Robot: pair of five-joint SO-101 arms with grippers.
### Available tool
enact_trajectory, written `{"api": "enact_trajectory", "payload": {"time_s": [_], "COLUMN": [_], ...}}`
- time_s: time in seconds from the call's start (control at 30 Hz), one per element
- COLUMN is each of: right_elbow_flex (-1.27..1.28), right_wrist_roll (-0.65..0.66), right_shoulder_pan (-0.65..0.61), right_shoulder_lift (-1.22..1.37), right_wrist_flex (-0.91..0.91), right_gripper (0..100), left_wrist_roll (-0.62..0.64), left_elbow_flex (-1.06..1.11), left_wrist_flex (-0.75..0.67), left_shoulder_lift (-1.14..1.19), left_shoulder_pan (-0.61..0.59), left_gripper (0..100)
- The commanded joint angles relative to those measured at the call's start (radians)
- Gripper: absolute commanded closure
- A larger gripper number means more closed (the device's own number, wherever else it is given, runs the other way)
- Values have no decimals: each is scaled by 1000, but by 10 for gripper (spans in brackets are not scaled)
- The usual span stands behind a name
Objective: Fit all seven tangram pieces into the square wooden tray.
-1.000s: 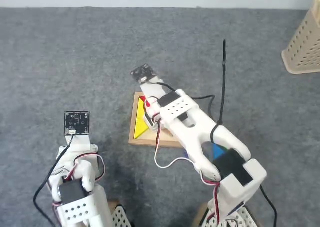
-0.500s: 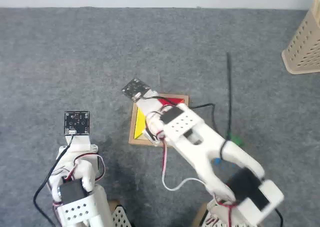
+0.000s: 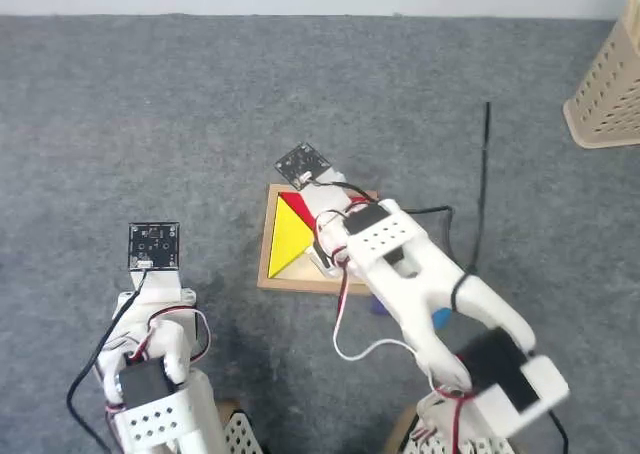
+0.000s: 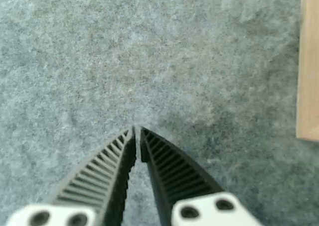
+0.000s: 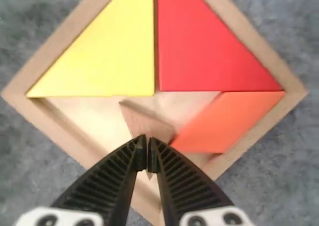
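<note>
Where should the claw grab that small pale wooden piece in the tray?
By its corner pointing at the right gripper, pinching its two flat faces from over the bare tray floor. The pale wooden piece seems tipped up, not flat, and the orange piece crowds its other side.

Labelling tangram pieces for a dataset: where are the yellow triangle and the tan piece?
yellow triangle (image 5: pixel 112 61): right wrist view, middle of its face.
tan piece (image 5: pixel 144 119): right wrist view, its upper face.

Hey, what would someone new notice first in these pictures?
The bright yellow triangle and red triangle side by side in the square wooden tray, an orange piece beside the red. The right gripper hangs over the tray's bare part, tips by a pale wooden piece.
</note>
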Motion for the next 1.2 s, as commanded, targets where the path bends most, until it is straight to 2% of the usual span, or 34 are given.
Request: {"api": "enact_trajectory", "payload": {"time_s": [0.0, 0.17, 0.5, 0.87, 1.07, 1.17], "right_elbow_flex": [-91, -98, -60, -75, 72, 114], "right_wrist_roll": [-14, 8, 252, 164, 147, 155], "right_shoulder_pan": [8, -13, -131, -45, -50, -47], "right_shoulder_lift": [36, 48, 58, -10, -202, -219], "right_wrist_flex": [-19, -5, 22, -21, -76, -99], "right_gripper": [993, 993, 993, 992, 992, 992], "left_wrist_roll": [-5, -5, -5, -5, -5, -5], "left_elbow_flex": [-7, -7, -7, -7, -7, -7], "left_wrist_flex": [8, 8, 8, 8, 8, 8], "left_shoulder_lift": [-14, -14, -14, -14, -14, -14], "left_shoulder_pan": [-3, -3, -3, -3, -3, -3], "left_gripper": [987, 987, 987, 987, 987, 987]}}
